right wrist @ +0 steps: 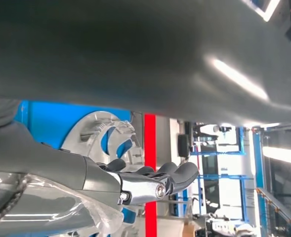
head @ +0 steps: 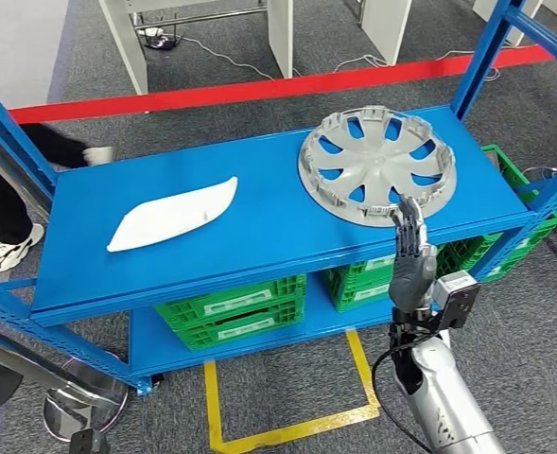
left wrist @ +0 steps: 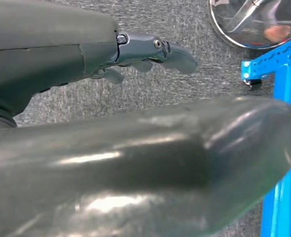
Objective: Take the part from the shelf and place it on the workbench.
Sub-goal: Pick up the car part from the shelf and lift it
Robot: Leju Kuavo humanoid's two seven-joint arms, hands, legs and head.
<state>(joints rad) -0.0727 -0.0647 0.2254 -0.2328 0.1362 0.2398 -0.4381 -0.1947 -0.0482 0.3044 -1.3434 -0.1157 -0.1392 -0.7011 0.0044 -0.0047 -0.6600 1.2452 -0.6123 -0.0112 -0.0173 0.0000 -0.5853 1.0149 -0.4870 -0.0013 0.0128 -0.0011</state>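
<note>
A silver wheel cover (head: 376, 163) lies flat on the right part of the blue shelf top (head: 275, 218); its spokes also appear in the right wrist view (right wrist: 99, 136). A white curved panel (head: 171, 215) lies on the left part of the same shelf. My right hand (head: 410, 251) is raised at the shelf's front edge, just in front of the wheel cover's near rim, fingers straight and apart, holding nothing. Its fingers (right wrist: 162, 177) stretch out toward the cover. My left hand (left wrist: 151, 52) hangs over the grey carpet with fingers extended and nothing in it.
Green crates (head: 233, 307) fill the lower shelf under the top board. Blue uprights (head: 486, 57) frame the shelf. Yellow tape (head: 282, 433) marks the floor in front; red tape (head: 261, 90) runs behind. A person's legs (head: 8, 218) stand at the left. A chrome base (left wrist: 255, 22) sits near the shelf foot.
</note>
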